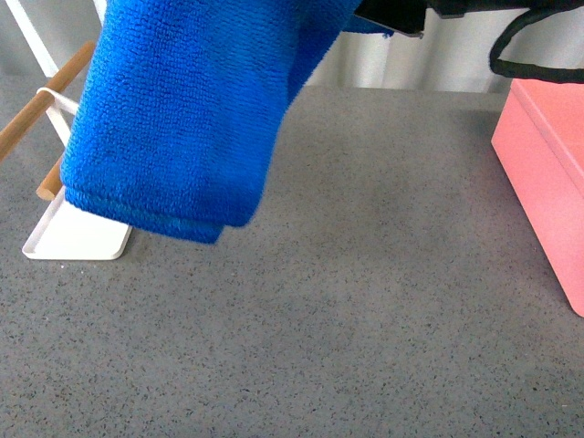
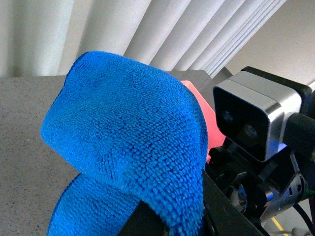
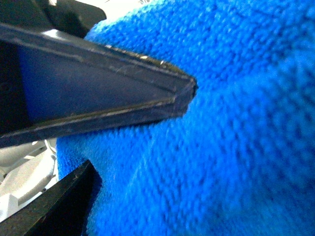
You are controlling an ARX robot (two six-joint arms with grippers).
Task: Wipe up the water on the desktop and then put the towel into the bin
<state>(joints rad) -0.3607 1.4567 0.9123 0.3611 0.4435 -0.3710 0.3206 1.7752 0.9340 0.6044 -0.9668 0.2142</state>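
**Towel (image 3: 236, 147) pinched in the right claw (image 3: 142, 128), high over the desktop (image 1: 365, 301)**

Blue pile fills the right wrist view. The right claw's two dark fingers (image 3: 98, 93) stand on either side of a thick fold of it, clamped on the cloth. In the left wrist view the towel humps over the left claw (image 2: 177, 219). Cloth hides that claw's tips, so whether it grips cannot be told.

From the front, the towel hangs clear of the desktop with its layered lower edge off the surface. In this view it overlaps a white tray (image 1: 78, 239) with wooden rods (image 1: 36, 105) at the left. Speckled grey lies bare across the middle and the foreground. The bin (image 1: 547, 173) stands at the right edge, its long wall running towards the camera, well apart from the towel. A black cable (image 1: 511, 55) loops above the bin's far end.
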